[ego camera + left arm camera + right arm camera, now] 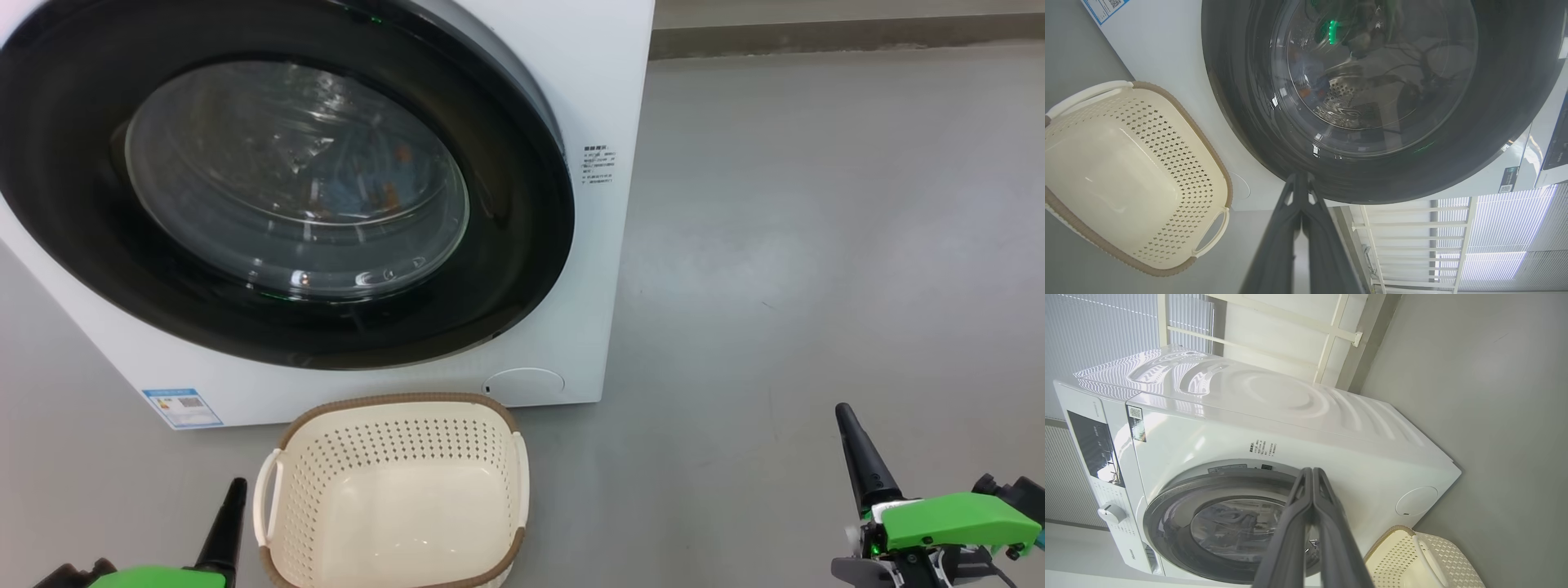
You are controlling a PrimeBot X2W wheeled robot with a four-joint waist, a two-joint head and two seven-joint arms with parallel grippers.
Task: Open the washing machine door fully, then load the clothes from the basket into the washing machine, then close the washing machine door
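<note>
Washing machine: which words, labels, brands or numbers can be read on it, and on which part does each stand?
No text reads clearly.
Blue label, lower front corner of the washing machine: print and QR code too small.
Grey printed lines beside the washing machine door: blurred.
QR sticker next to the control panel: too small.
Small word near the knob: too small.

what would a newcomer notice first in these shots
The washing machine door, a glossy black ring around a domed glass window, dominates the upper left of the head view and looks shut against the white washing machine. Just in front of it on the grey floor sits the cream basket, empty. The left gripper and right gripper sit at the bottom corners, fingers pressed together.
</note>
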